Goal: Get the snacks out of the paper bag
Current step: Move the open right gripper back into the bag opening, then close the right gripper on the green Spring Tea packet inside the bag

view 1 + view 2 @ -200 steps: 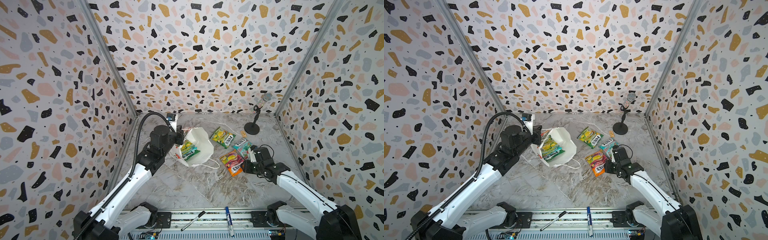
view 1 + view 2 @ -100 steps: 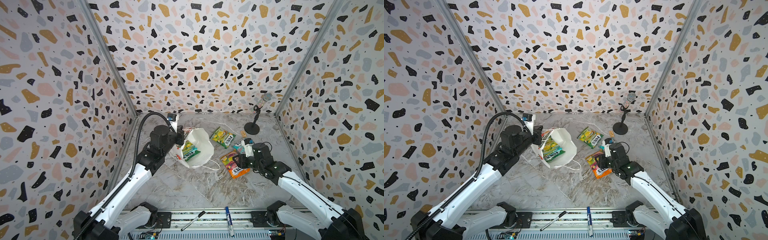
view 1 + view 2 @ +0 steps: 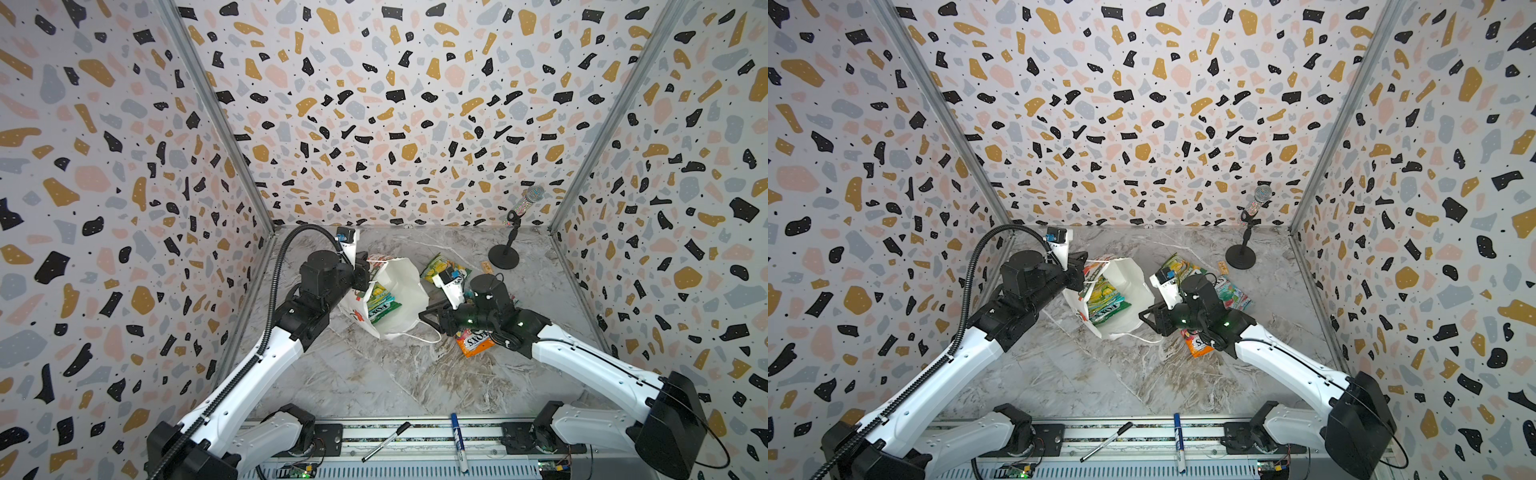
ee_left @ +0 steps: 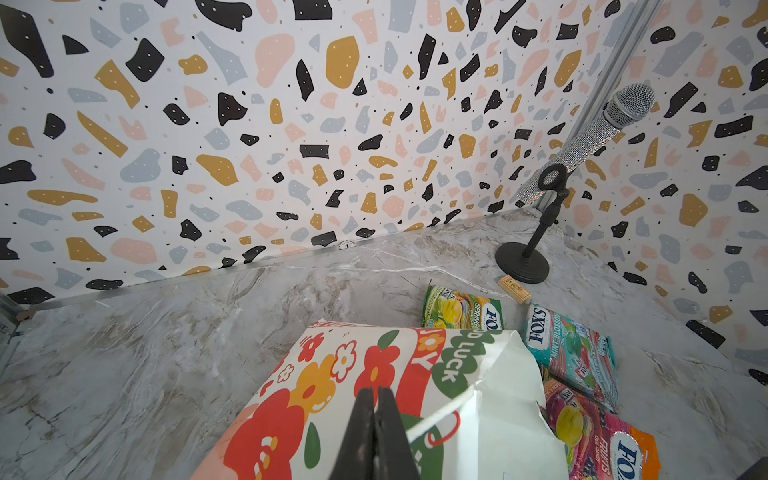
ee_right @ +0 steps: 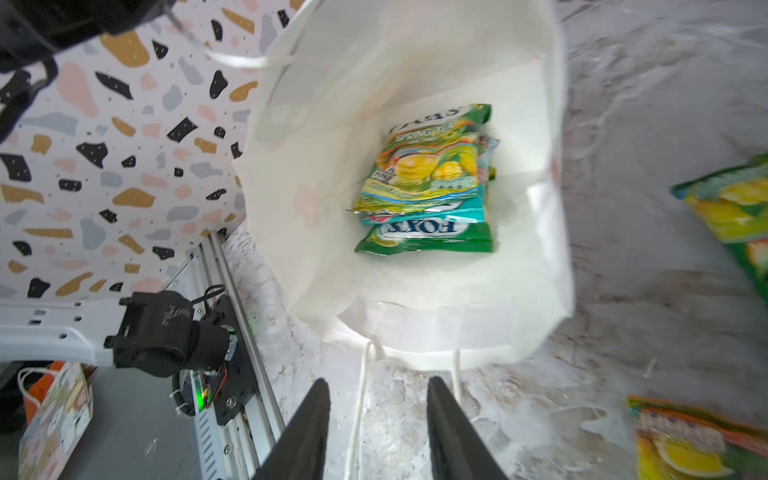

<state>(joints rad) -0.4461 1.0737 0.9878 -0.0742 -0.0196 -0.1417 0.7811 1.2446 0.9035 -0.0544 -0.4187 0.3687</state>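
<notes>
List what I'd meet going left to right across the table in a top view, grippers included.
In order: left gripper → bag → right gripper → orange packet → microphone stand.

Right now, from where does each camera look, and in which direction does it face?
Top views: high above the front rail, looking down toward the back wall; both arms show, with the paper bag between them.
Left wrist: behind the left gripper, shut on the bag's handle, facing the microphone corner.
Right wrist: behind the open right gripper, looking into the bag's mouth at the snacks.
Shared: both wrist views show the bag, the left its printed outside, the right its inside.
</notes>
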